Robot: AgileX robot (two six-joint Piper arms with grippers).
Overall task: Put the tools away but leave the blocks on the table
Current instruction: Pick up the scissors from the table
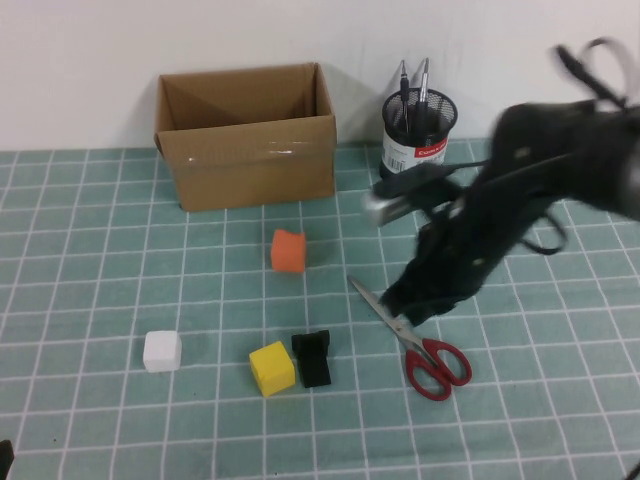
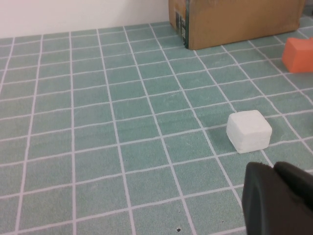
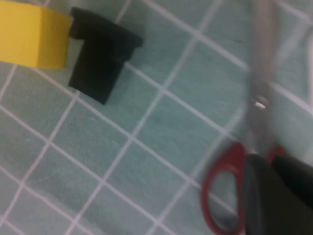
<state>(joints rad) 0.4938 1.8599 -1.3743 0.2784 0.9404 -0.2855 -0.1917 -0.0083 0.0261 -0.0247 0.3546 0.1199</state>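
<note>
Steel scissors with red handles [image 1: 436, 364] lie on the table [image 1: 90, 250] right of centre, also seen in the right wrist view as the scissors [image 3: 222, 188]. My right gripper [image 1: 408, 304] hovers blurred over the scissors' blades, shut and holding nothing; its fingertips [image 3: 259, 169] sit above a red handle. The orange block [image 1: 288, 250], yellow block [image 1: 271, 367] and white block [image 1: 162, 351] rest on the table. My left gripper [image 2: 274, 167] is shut and empty, over the table just short of the white block [image 2: 248, 130]. Two slim pen-like tools [image 1: 414, 88] stand in a black mesh cup [image 1: 418, 140].
An open cardboard box [image 1: 245, 135] stands at the back, left of the mesh cup. A small black bracket [image 1: 313, 358] sits against the yellow block's right side, also seen as the bracket [image 3: 100, 58] beside the yellow block [image 3: 29, 39]. The orange block [image 2: 298, 55] lies near the box [image 2: 234, 19].
</note>
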